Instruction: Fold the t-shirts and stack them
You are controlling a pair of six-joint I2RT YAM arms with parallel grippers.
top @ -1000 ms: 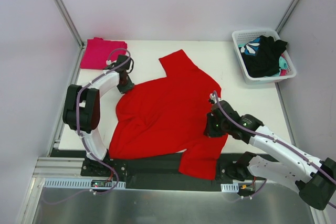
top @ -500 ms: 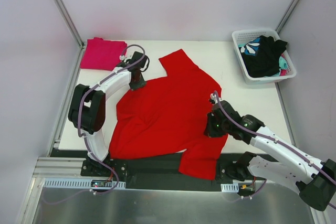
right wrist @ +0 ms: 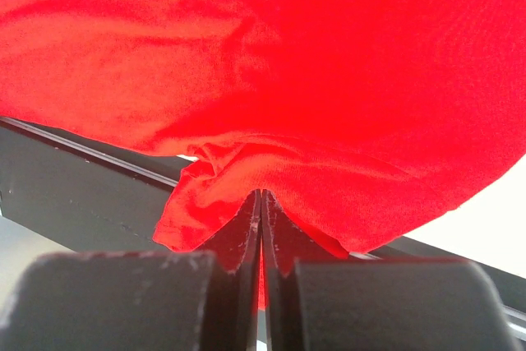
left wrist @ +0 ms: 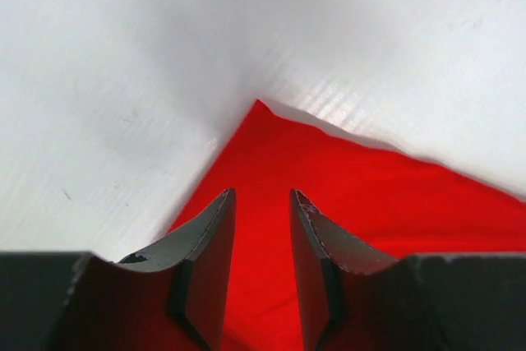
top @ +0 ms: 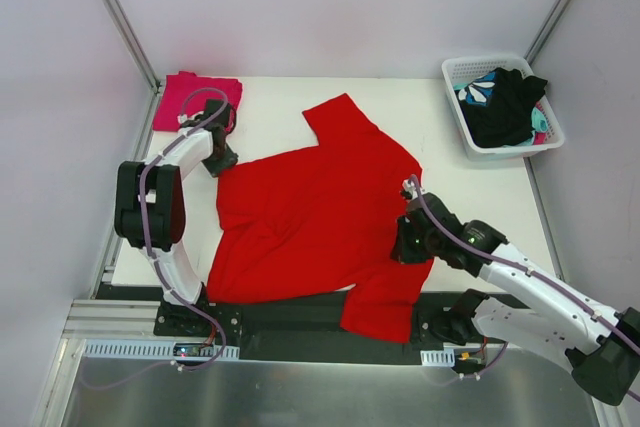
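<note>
One red t-shirt (top: 320, 212), plain cloth with no print showing, lies spread over the middle of the table (top: 440, 132), its near sleeve hanging past the near edge. One magenta-pink t-shirt (top: 190, 97), also plain, sits folded at the far left corner, apart from the red one. One white basket (top: 455, 75) stands at the far right corner and holds several garments: a black one (top: 505, 112), a teal-and-white patterned one (top: 475, 87) and a pink one. Of the two arms, the left gripper (left wrist: 260, 192) hangs over the shirt's left corner, jaws apart by a narrow gap, the cloth lying flat beneath them. The right gripper (right wrist: 260, 195) has its jaws pressed together on nothing, above the red shirt near its right edge.
</note>
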